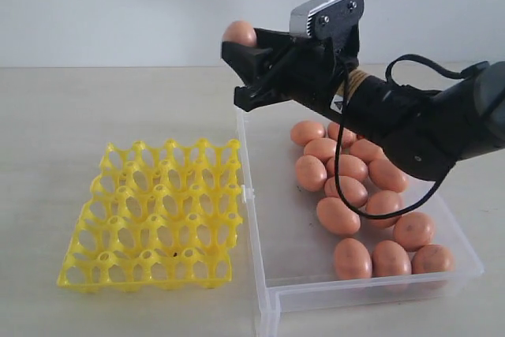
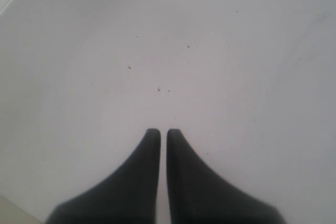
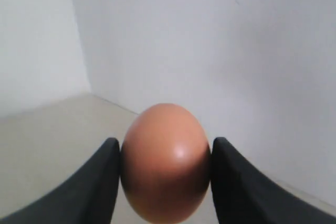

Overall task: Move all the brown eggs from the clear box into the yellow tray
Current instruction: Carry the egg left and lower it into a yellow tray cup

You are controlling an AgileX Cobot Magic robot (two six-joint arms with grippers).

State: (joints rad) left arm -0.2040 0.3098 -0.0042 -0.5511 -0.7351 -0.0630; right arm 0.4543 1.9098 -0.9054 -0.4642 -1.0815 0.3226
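In the exterior view, the right gripper [image 1: 243, 51] hangs high above the far left corner of the clear box [image 1: 264, 274], its jaws clamped on one brown egg [image 1: 239, 32], whose pale orange top shows above the black fingers. Between this egg and the yellow tray [image 1: 154, 215] there is only open air and the low left wall of the box. The tray lies flat on the beige worktop [image 1: 118, 100], just beside the box on its left, an openwork lattice of cups and pointed posts with every cup bare. The other brown eggs [image 1: 338, 215], about fourteen of them, lie on their sides in the middle and right of the box, many touching, smooth and orange-brown. The arm reaches over them from the right, and a black cable [image 1: 336, 155] loops down over the pile. A silver wrist camera housing [image 1: 327, 12] sits on top of the gripper against the plain grey wall [image 1: 118, 5]. The left wrist view alone shows the left gripper [image 2: 163, 132], its two dark jaws drawn together with only a thin slit between them and nothing held, over a bare pale surface with a few specks. The right wrist view shows the grip up close: the egg stands upright, narrow end up, with a soft highlight, pressed on both sides by the black fingers [image 3: 102, 182], the wall and worktop edge beyond it.
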